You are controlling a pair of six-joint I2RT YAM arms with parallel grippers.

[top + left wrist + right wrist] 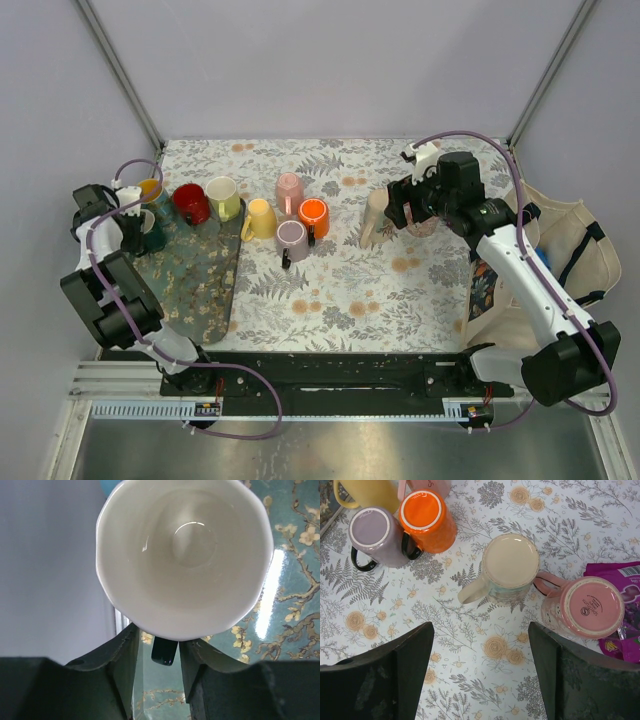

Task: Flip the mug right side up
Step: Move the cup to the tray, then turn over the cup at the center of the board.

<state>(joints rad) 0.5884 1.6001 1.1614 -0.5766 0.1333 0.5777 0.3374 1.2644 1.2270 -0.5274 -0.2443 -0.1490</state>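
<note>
Two robot arms in white shells with black joint housings: the left arm [105, 285] at 8 o'clock in the overhead view, the right arm [530, 285] at 4 o'clock. A purple cable [235, 437] loops along each. Their bases share a black rail [330, 372]. The left tool [159, 647] and right tool [480, 650] carry broad, matte dark fingers [395, 680].

teal blossom tray [200, 290] on floral tablecloth [400, 290]; purple packet [634, 605]; canvas bag [565, 235] at right edge.

Lab test cell: plain walls [330, 60], aluminium frame [119, 72], floral tabletop [400, 292].
</note>
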